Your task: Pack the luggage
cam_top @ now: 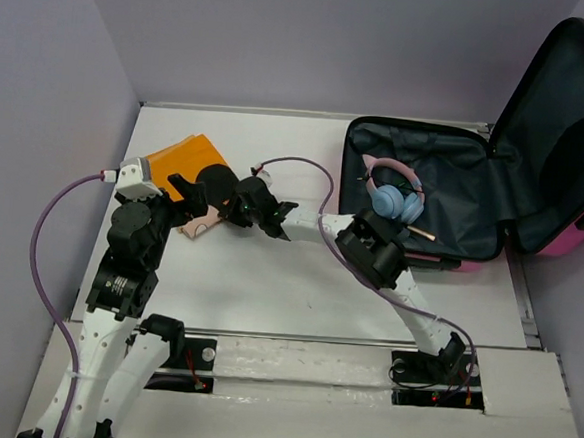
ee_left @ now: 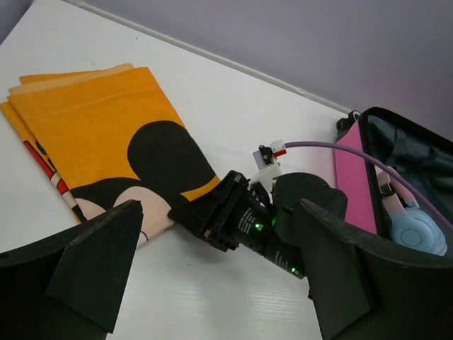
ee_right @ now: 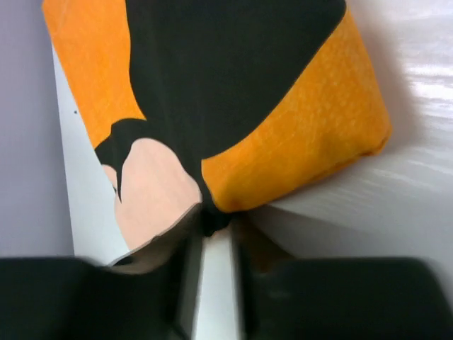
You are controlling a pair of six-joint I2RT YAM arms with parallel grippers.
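Leftmost, my left claw (ee_left: pixel 218 209) hangs high above the white counter (cam_top: pixel 298 280) with its fingers spread wide and nothing between them. I judge it is parked out of the way, turned so that its camera looks at the pickup. Beside it the orange folded towel with a black cartoon-mouse print (ee_left: pixel 92 120) lies flat on the counter toward the left wall, well apart from the case it is presumably meant for.

My right arm stretches across to the towel, and my right claw (ee_right: pixel 212 241) sits low at its near edge with the fingers drawn narrow about the fold. That edge seems the sensible place to catch a flat cloth, which offers no other hold. Whether the fingers already pinch the cloth I cannot tell.

Further right, pale-blue headphones with a pink band (cam_top: pixel 394 198) lie inside the hot-pink hard-shell suitcase (cam_top: pixel 576 239). It rests at the counter's right end, opened out with its lid propped up to the right, so its dark-lined tub faces upward to take things lowered in from above.
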